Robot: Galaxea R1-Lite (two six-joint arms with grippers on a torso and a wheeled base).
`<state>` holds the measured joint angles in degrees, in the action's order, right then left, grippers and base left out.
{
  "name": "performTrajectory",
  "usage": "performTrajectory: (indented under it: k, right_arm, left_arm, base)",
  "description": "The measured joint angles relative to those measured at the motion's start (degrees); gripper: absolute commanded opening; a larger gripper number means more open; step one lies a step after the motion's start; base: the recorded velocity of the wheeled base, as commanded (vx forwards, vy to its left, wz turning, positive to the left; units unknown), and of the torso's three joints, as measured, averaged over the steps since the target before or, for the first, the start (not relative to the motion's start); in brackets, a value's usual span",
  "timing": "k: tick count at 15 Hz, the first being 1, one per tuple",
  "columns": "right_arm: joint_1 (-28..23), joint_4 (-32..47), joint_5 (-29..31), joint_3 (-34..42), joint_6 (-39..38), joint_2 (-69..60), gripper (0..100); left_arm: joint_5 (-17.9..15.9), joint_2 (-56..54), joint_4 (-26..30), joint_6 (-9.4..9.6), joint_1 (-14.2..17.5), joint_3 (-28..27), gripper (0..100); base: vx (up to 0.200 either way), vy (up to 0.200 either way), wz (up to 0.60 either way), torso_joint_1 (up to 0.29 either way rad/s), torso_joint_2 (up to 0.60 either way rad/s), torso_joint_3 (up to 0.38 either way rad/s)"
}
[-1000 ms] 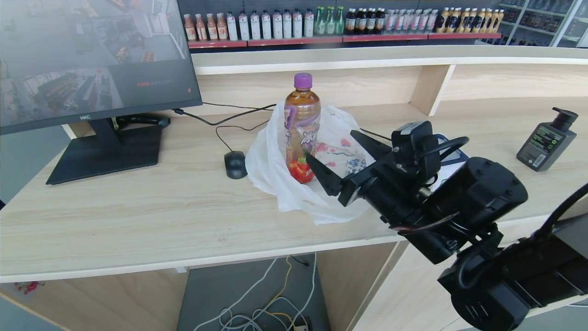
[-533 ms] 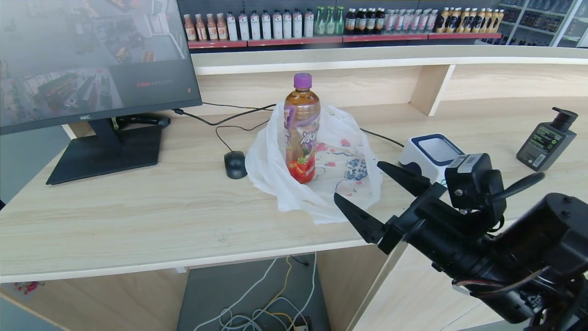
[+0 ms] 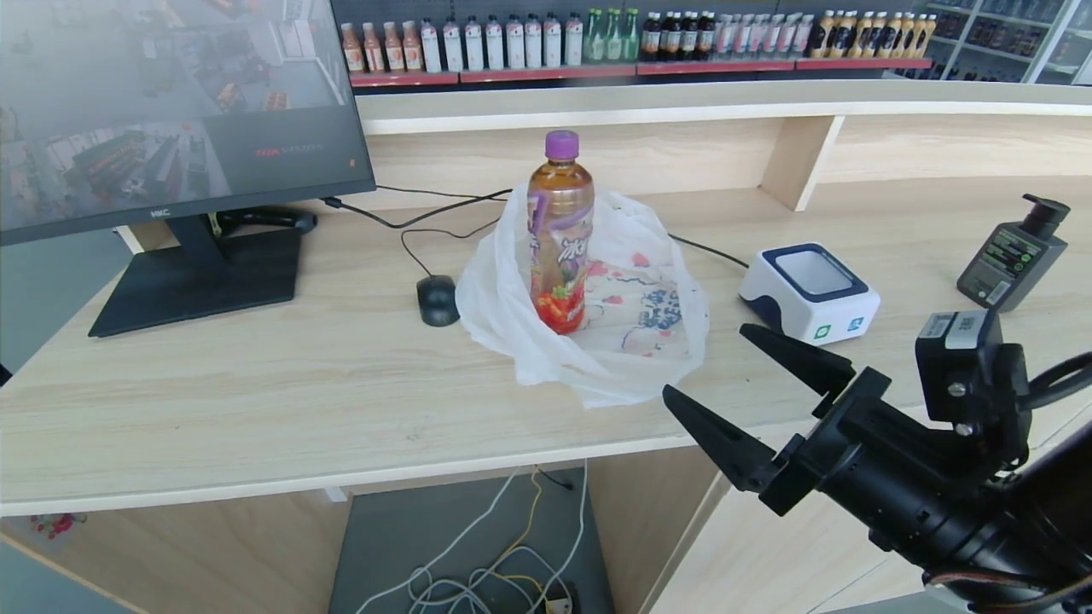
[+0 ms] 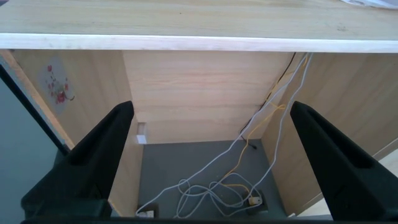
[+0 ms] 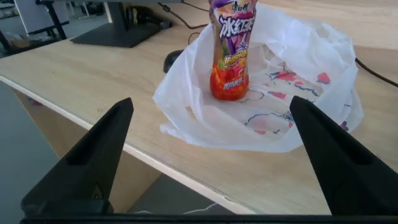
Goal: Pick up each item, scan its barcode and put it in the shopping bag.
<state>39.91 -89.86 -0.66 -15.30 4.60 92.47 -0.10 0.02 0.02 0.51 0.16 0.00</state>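
Status: one item is bagged. The drink bottle [image 3: 560, 239] stands upright inside the white shopping bag [image 3: 636, 350] at mid-tabletop [image 3: 256, 384]. Whether its barcode was read cannot be determined.

Remaining, by judgement: the dark pump bottle [image 3: 1011, 254] stands on the tabletop at the robot's far right, outside the bag. It requires pickup, a pass over the scanner [image 3: 809, 292], then placement in the bag.

Right gripper [image 3: 704, 360]: jaws spread wide, holding nothing. It sits at the tabletop's front edge, just beside the bag's near right corner, and points at the bag and the drink bottle. The pump bottle lies well apart from these jaws, farther back and to the right, beyond the scanner.

Left gripper [image 4: 211, 109]: jaws spread wide, holding nothing. It sits below tabletop level and faces the cables [image 4: 217, 186] under the desk, away from every item.
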Motion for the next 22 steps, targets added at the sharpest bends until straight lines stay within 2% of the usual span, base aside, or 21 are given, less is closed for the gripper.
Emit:
performTrajectory:
  k: [10,22]
  right_arm:
    - [-2.3,-0.2,0.0,-0.5,0.8,0.0,100]
    - [-2.5,-0.1,0.0,0.7,1.0,-0.7,100]
  left_arm:
    - [0.0,0.0,0.0,-0.69,0.0,0.0,100]
    - [0.0,0.0,0.0,-1.08,0.1,0.0,100]
  base:
    - [0.000,-0.200,0.00,0.000,0.00,0.004]
    - [0.000,-0.200,0.00,0.003,0.00,0.003]
